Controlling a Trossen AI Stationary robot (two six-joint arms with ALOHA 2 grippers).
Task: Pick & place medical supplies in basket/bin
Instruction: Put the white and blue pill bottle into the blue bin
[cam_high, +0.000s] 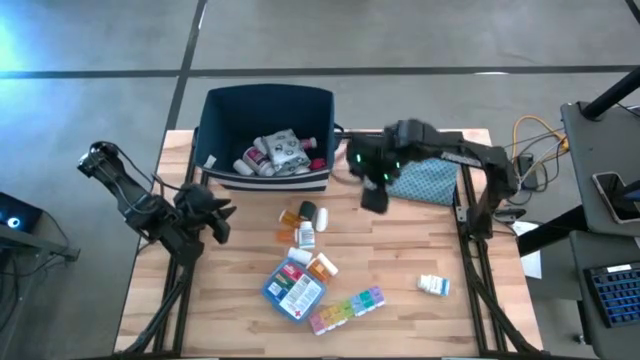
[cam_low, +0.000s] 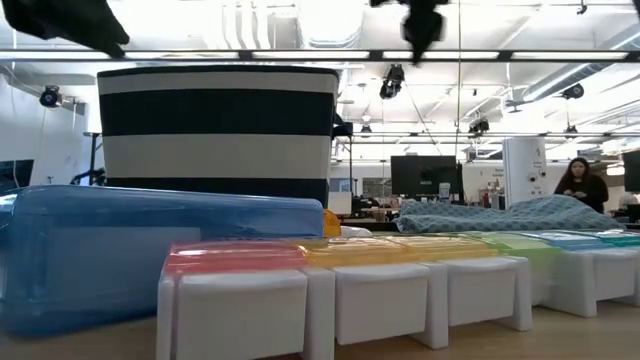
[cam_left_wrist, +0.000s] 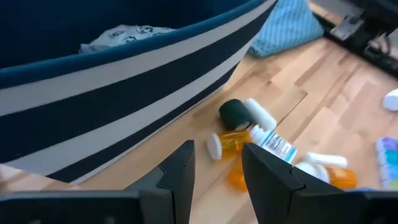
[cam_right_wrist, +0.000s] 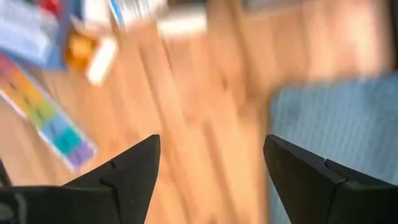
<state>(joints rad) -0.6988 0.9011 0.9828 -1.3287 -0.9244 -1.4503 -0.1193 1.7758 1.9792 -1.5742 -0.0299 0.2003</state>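
Top cam first: navy bin (cam_high: 268, 105) sits upper centre of the desk (cam_high: 420, 330), w/ a few white bottles and packets already piled inside. Right end effector (cam_high: 373, 192) hangs just right of the bin, next to the teal cloth pouch (cam_high: 428, 181), and I see nothing in it. Left end effector (cam_high: 212, 212) is parked left of centre, beside the bin's lower left corner. Loose supplies in the middle: orange pill bottles (cam_high: 291, 217), a dark-capped bottle (cam_high: 308, 211), blue first-aid pouch (cam_high: 293, 288), rainbow pill organizer (cam_high: 347, 308) lower centre, and one small white bottle (cam_high: 433, 285) off to the lower right.

Low cam: organizer (cam_low: 400, 285) fills the foreground, blue pouch (cam_low: 130, 250) at left, the striped bin (cam_low: 218, 130) behind them, teal pouch (cam_low: 500, 215) mid right. A person (cam_low: 580, 185) stands far back at right.

Left wrist cam: fingers (cam_left_wrist: 180, 171) are partly open, nothing between them afaict. Bin wall (cam_left_wrist: 137, 81) takes the upper left; orange bottles (cam_left_wrist: 230, 142) and the dark-capped one (cam_left_wrist: 235, 113) lie just beyond the tips.

Right wrist cam: blurry, but the fingers (cam_right_wrist: 134, 171) are spread wide, released, w/ only bare desk (cam_right_wrist: 205, 124) between. Organizer (cam_right_wrist: 53, 127) at left, teal cloth (cam_right_wrist: 336, 118) at right.
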